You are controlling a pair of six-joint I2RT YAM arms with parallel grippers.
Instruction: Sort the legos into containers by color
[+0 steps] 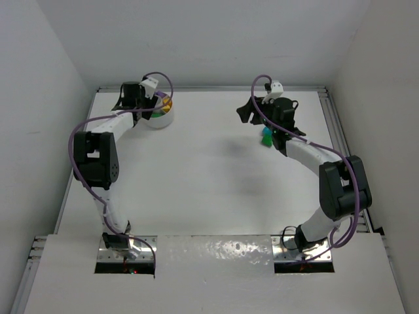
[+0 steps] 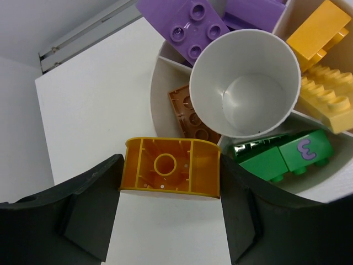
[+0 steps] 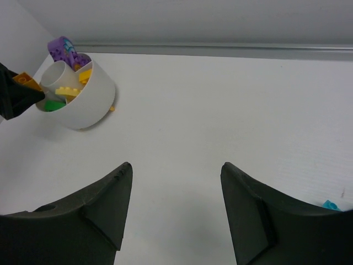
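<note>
My left gripper (image 2: 171,168) is shut on an orange lego (image 2: 171,165), hollow underside facing the camera, just outside the rim of the white bowl (image 2: 157,83). The bowl's compartments hold purple legos (image 2: 190,25), yellow legos (image 2: 325,94), a green lego (image 2: 287,157) and an orange-brown lego (image 2: 187,110) around an empty middle cup (image 2: 242,83). From above, the bowl (image 1: 162,114) sits far left under the left gripper (image 1: 147,98). My right gripper (image 3: 175,168) is open with nothing between its fingers. A teal and a green lego (image 1: 266,137) lie on the table beside the right gripper (image 1: 245,111).
A metal rail (image 2: 83,33) runs along the table's far edge, with white walls close behind and at both sides. A small yellow bit (image 3: 112,108) lies at the foot of the bowl (image 3: 83,105). A teal corner (image 3: 331,206) shows at the right wrist view's lower right.
</note>
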